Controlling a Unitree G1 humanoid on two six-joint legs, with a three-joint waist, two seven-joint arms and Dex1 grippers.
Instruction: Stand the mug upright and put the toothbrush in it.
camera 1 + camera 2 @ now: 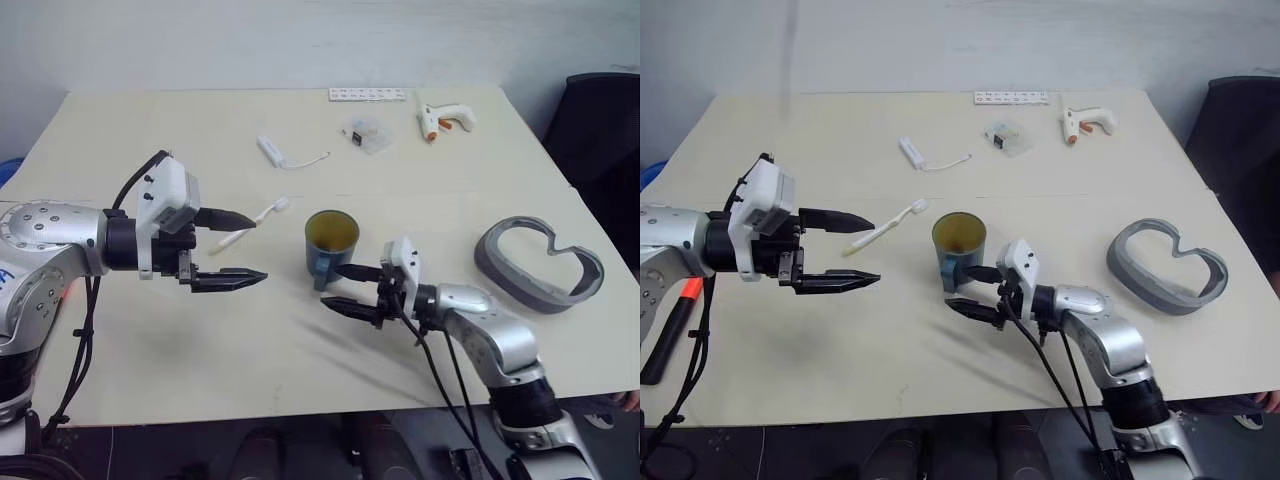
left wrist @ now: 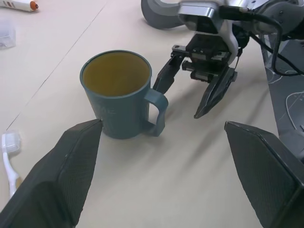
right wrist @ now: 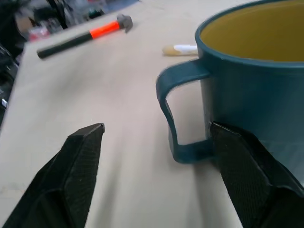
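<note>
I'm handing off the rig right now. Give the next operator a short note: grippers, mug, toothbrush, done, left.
Left gripper: open, empty, raised beside the toothbrush.
Right gripper: open, empty, just off the mug's handle.
Mug: upright mid-table, mouth up, nothing inside.
Toothbrush: flat on the table, on the mug's left.
Done: mug stood up.
Left: pick up the toothbrush and put it in the mug.

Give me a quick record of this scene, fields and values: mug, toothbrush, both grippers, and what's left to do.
mug: upright on the table, empty, handle toward the right gripper
toothbrush: lying flat on the table, beyond the left gripper
left gripper: open, holding nothing
right gripper: open beside the mug's handle, holding nothing
done: mug stands upright
left to do: put the toothbrush in the mug
</note>
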